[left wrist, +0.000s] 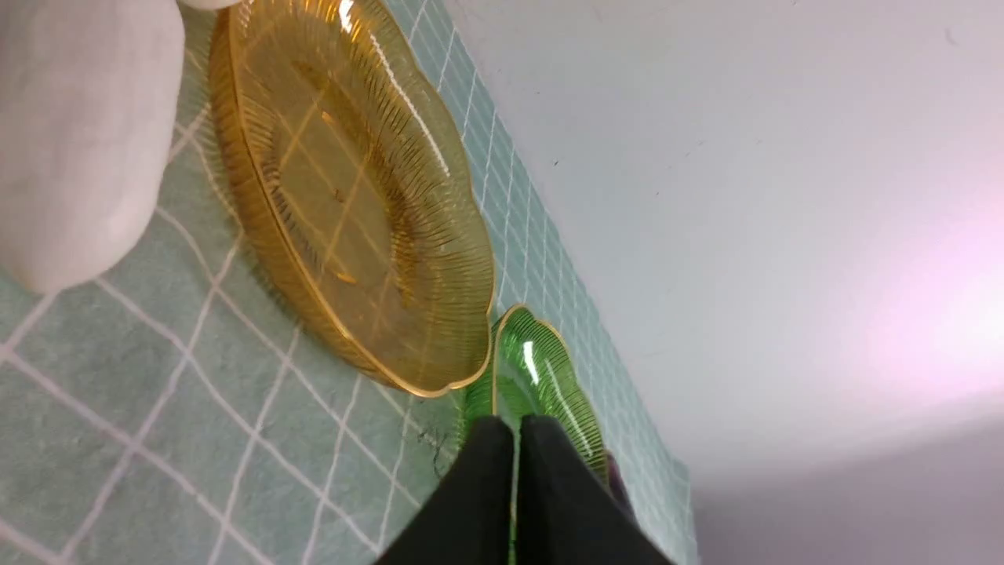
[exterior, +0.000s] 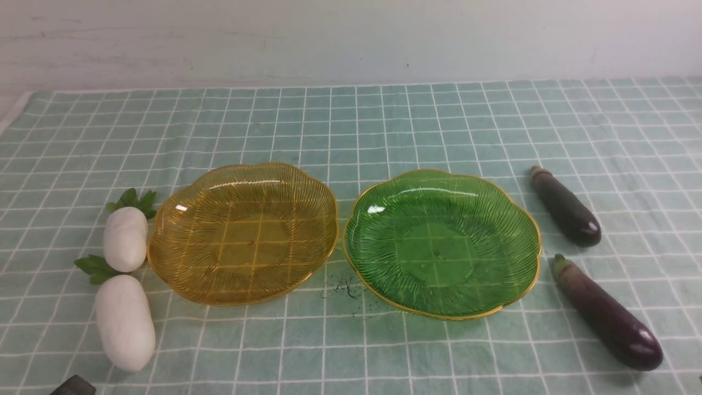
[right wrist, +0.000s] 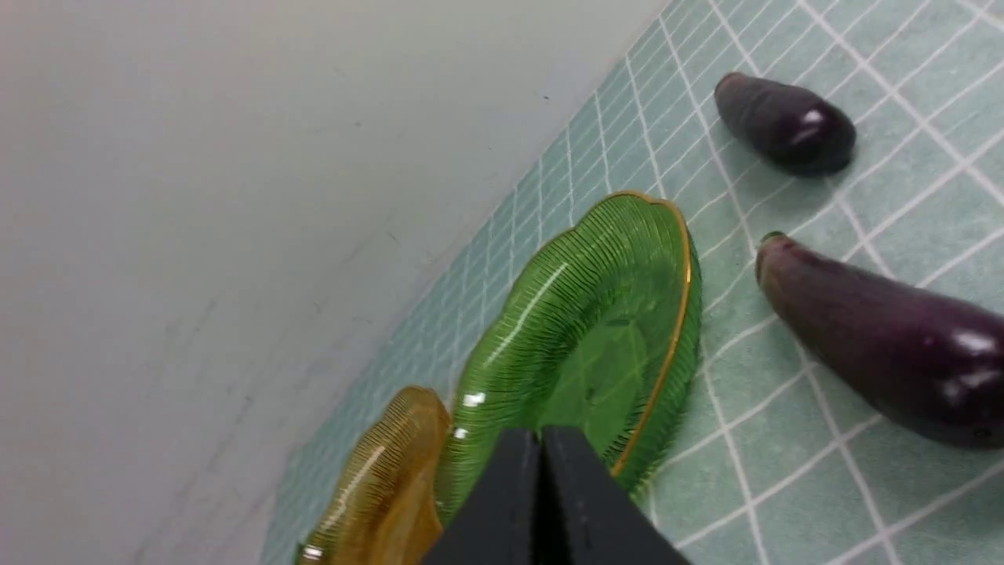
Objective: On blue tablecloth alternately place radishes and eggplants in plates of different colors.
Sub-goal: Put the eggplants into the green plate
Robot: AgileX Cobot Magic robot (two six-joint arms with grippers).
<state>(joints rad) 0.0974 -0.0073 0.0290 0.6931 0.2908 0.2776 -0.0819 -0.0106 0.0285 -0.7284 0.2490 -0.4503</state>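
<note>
With your left gripper (left wrist: 516, 428) and right gripper (right wrist: 540, 439) pressed together empty, radishes (exterior: 125, 239) lay frame-left by the amber plate (exterior: 241, 236), eggplants (exterior: 566, 207) frame-right by the green plate (exterior: 439, 247), so you needed to spread the jaws wide and grasp one mid-body.

Staged setup: checked cloth (exterior: 384, 120), bare wall (exterior: 351, 38)
</note>
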